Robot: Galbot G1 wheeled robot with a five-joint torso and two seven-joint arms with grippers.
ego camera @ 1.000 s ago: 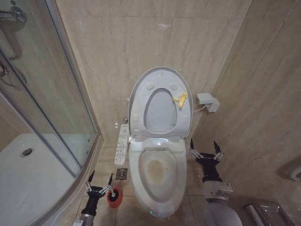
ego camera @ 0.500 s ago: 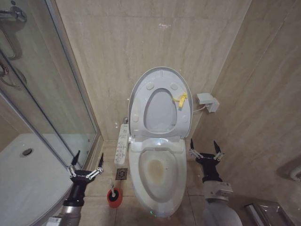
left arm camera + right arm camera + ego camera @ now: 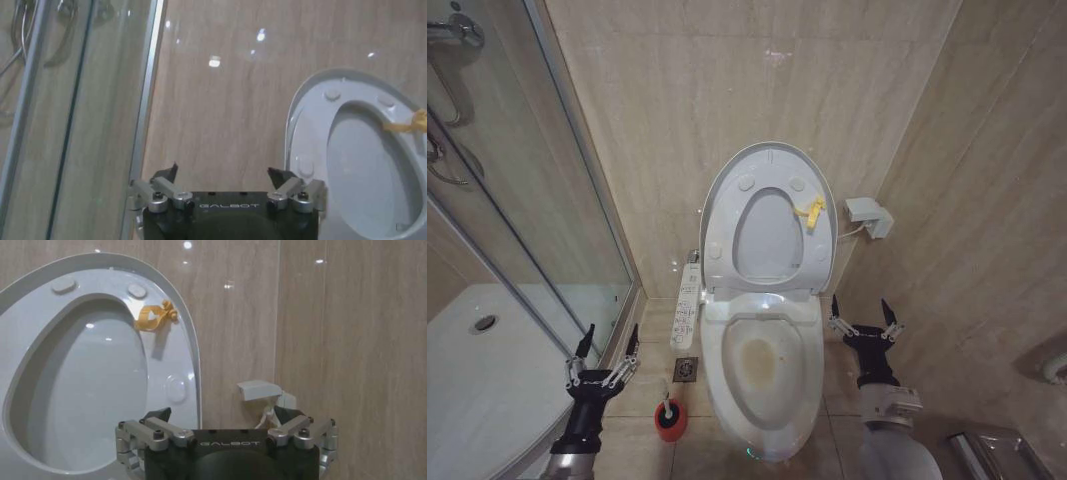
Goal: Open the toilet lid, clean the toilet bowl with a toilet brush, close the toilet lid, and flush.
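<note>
**Toilet open, brush in its holder, both grippers empty**

All positions below are given relative to the toilet bowl (image 3: 762, 365).

Left of the bowl:
- One curved glass shower enclosure (image 3: 517, 230) with a white tray (image 3: 477, 370) and one round drain (image 3: 484, 323).
- One left gripper (image 3: 607, 345), raised above the floor beside the shower glass. Its jaws are spread wide and hold nothing.
- One toilet brush (image 3: 667, 409), upright in one round red cup holder (image 3: 670, 422) on the floor, just beside the bowl's left flank and apart from the left gripper.
- One square floor drain (image 3: 686, 369), between the holder and the bowl's rear.
- One side button panel (image 3: 686, 304), projecting along the bowl's rear left.

At the bowl:
- One white bowl, inside stained yellowish, fully exposed.
- One toilet lid (image 3: 769, 160), upright against the back wall behind the bowl, with the seat ring (image 3: 770, 262) raised against it. Round bumpers show on the underside. One yellow loop tag (image 3: 810, 211) hangs at the ring's right edge.

Right of the bowl:
- One white wall box (image 3: 868, 216) with a cable, behind and to the right.
- One right gripper (image 3: 863, 311), level with the bowl's rear right, jaws spread wide and empty.

Surface and room: beige tiled floor, beige marble-pattern walls meeting in a corner right of the bowl.
</note>
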